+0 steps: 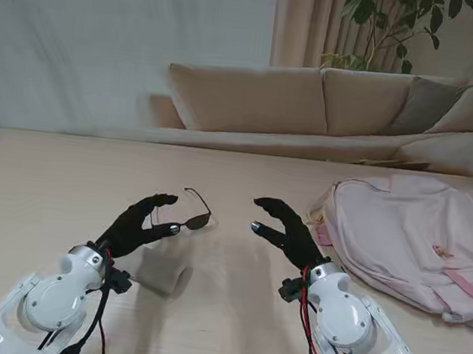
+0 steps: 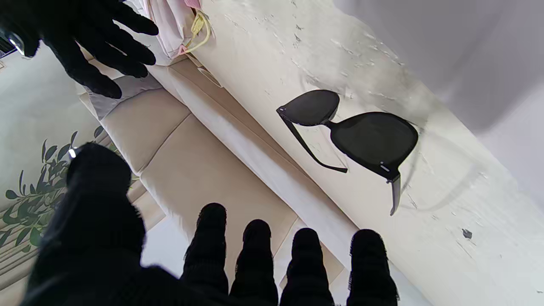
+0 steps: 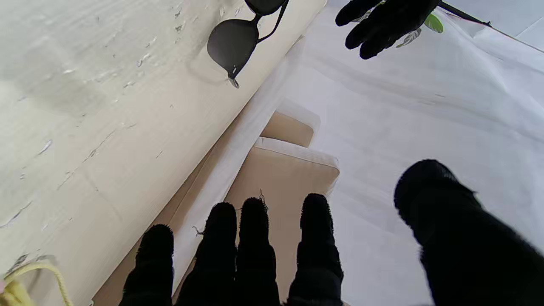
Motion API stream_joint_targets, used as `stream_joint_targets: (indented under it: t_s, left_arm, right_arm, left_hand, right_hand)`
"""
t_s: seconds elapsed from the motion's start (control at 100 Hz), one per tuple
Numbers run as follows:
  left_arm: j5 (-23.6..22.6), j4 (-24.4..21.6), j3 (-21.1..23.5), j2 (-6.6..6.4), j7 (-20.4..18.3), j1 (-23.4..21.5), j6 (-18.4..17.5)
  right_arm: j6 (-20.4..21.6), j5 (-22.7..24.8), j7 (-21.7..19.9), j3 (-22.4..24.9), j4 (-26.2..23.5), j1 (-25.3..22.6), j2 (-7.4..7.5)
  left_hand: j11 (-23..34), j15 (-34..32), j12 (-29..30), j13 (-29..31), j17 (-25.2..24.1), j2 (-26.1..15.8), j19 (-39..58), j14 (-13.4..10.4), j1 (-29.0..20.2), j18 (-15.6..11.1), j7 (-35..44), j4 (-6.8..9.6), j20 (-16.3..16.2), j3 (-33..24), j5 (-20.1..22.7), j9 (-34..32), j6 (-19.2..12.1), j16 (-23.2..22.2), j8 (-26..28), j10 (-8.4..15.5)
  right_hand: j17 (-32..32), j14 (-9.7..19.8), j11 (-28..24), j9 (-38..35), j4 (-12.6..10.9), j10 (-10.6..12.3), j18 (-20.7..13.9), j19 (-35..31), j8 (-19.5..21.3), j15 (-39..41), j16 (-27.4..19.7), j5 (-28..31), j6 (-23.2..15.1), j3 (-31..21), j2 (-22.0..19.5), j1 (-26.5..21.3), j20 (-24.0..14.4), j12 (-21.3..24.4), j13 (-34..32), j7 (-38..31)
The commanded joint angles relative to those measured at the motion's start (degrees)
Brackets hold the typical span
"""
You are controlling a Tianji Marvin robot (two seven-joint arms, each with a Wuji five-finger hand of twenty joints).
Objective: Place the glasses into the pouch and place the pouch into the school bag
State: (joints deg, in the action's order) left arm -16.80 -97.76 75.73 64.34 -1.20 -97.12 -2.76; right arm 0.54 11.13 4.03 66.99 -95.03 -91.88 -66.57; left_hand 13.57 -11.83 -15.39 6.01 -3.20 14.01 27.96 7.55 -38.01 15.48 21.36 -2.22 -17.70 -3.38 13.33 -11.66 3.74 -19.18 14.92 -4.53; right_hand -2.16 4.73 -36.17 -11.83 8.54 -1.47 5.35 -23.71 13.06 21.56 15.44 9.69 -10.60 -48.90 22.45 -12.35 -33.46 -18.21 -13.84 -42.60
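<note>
Glasses [image 1: 196,218] with dark lenses lie on the bench [image 1: 42,173], arms unfolded, just beyond the left hand [image 1: 139,222], whose fingers [image 2: 255,255] are spread and hold nothing. Right hand [image 1: 288,231] hovers near, fingers [image 3: 250,242] loosely apart, empty. Pink school bag [image 1: 416,238] lies flat at the far right.

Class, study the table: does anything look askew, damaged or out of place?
Nothing looks damaged or spilled. The sunglasses lie on the table with their arms unfolded, just beyond the open left hand. The pink school bag lies flat to the right. The pouch sits nearer to me.
</note>
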Motion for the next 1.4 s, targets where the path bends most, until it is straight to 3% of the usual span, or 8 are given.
stream_joint_targets:
  t_s: [0.0, 0.49, 0.77, 0.88, 1.01, 1.06, 1.19, 1.39]
  left_arm:
    - [-0.05, -0.36, -0.17, 0.13, -0.94, -0.28, -0.05]
    - [-1.31, -0.61, 0.41, 0.06, -0.56, -0.72, -0.61]
    - [-7.18, -0.69, 0.75, -0.13, 0.93, -0.72, 0.13]
    - [-14.01, -0.74, 0.88, -0.56, 1.79, -0.19, 0.73]
    - [-22.27, 0.37, 1.21, -1.97, -1.33, 2.57, 0.53]
    - [-23.51, 1.65, 0.62, -2.25, -2.25, 4.38, 0.76]
    - [-26.86, 5.03, -2.88, -2.42, -2.21, 8.76, 4.81]
    - [-29.52, 9.47, -8.26, -2.41, -1.47, 13.65, 9.63]
  right_arm:
    - [-0.26, -0.24, -0.91, 0.04, -0.23, -0.52, -0.08]
    - [0.2, -0.7, -0.72, 0.17, -0.47, -0.83, -0.15]
    - [0.62, -0.76, -0.57, 0.17, -0.03, -0.48, -0.2]
    - [0.59, -0.92, -0.4, 0.24, 0.09, -0.48, -0.26]
    - [0.53, -0.79, -0.34, 0.15, 0.28, -0.32, -0.27]
    - [0.43, -0.61, -0.28, 0.03, 0.46, -0.17, -0.28]
    - [0.12, -0.64, -0.25, -0.13, 0.71, 0.02, -0.32]
    - [-0.18, -0.7, -0.05, -0.12, 1.0, 0.2, -0.41]
  left_hand:
    - [0.55, -0.25, -0.17, -0.77, -0.88, -1.95, -1.17, -0.04, 0.08, 0.2, -0.76, 2.02, -0.1, 2.64, 0.17, 0.42, 0.32, 0.48, -1.07, -0.65]
    - [1.18, -0.18, -0.56, -0.84, -1.07, -1.1, -2.43, -0.3, -0.41, 0.4, 1.08, 2.13, 0.53, 2.7, 0.98, 0.32, -2.74, 0.53, -0.1, -0.56]
    - [2.4, -0.61, -1.99, -0.72, -1.62, 2.1, -8.68, -0.76, -3.0, 0.93, 3.3, 2.48, 0.56, 1.39, 4.31, 0.04, -6.41, -0.51, 1.04, 0.76]
    - [5.87, -3.94, -8.06, 0.92, -1.09, 5.51, -10.66, -1.24, -3.78, 0.84, 4.24, 2.75, -2.56, -1.63, 4.75, -0.08, -8.12, -4.5, 2.04, 3.09]
    - [11.03, -14.64, -18.48, 2.03, -1.14, 9.74, -9.0, -1.32, -1.84, 0.18, 5.52, 1.74, -4.55, -11.68, 2.95, -0.88, -9.9, -14.67, 2.6, 5.44]
    - [12.47, -16.53, -20.91, 0.86, -1.54, 11.63, -11.75, -2.0, -1.45, -0.23, 6.22, 1.44, -2.99, -14.9, 2.89, -1.71, -11.53, -16.37, 2.83, 6.59]
    - [16.21, -22.73, -27.17, 1.32, -1.81, 16.11, -14.02, -1.68, -0.59, 0.02, 8.13, 0.9, -5.96, -21.81, 4.83, -3.72, -11.64, -22.18, 3.67, 7.63]
    - [17.48, -24.75, -30.42, 1.7, -1.99, 18.59, -14.13, -1.47, 0.27, 0.47, 9.99, 0.24, -7.38, -24.22, 10.16, -4.35, -10.99, -24.98, 4.62, 8.17]
  right_hand:
    - [0.19, 0.94, -0.74, -0.57, -0.13, 0.31, -1.04, 2.07, -0.15, 0.43, 0.4, 0.69, -2.28, -0.25, 0.09, 0.08, -1.34, 0.15, 0.81, -0.13]
    - [0.38, 1.07, -0.71, -0.65, -0.14, 0.41, -0.89, 2.69, -0.04, 0.45, 0.41, 0.94, -2.22, 0.06, 0.01, 0.15, -2.32, 0.12, 0.7, -0.11]
    - [0.2, 1.16, -0.68, -0.65, -0.2, 0.4, -1.04, 3.04, 0.0, 0.46, 0.42, 0.88, -2.24, 0.29, -0.06, 0.2, -2.79, 0.13, 0.85, -0.09]
    - [0.17, 1.17, -0.66, -0.83, -0.2, 0.63, -1.02, 3.17, 0.02, 0.48, 0.43, 0.96, -2.25, 0.39, -0.09, 0.23, -2.99, 0.13, 0.77, -0.06]
    - [0.29, 1.12, -0.64, -0.95, -0.23, 0.44, -0.97, 3.21, 0.07, 0.51, 0.44, 1.15, -2.18, 0.33, -0.07, 0.14, -3.16, 0.13, 0.69, -0.14]
    - [0.29, 1.04, -0.62, -0.89, -0.23, 0.32, -0.97, 3.25, 0.08, 0.51, 0.44, 1.19, -2.06, 0.33, -0.05, 0.17, -3.22, 0.13, 0.68, -0.15]
    - [0.27, 1.13, -0.71, -0.98, -0.23, 0.27, -1.03, 3.35, 0.13, 0.51, 0.45, 1.25, -2.1, 0.32, -0.04, 0.16, -3.37, 0.08, 0.73, -0.2]
    - [0.27, 1.13, -0.8, -1.22, -0.26, 0.05, -1.06, 3.44, 0.21, 0.56, 0.48, 1.6, -1.95, 0.25, 0.09, -0.02, -3.57, 0.04, 0.67, -0.33]
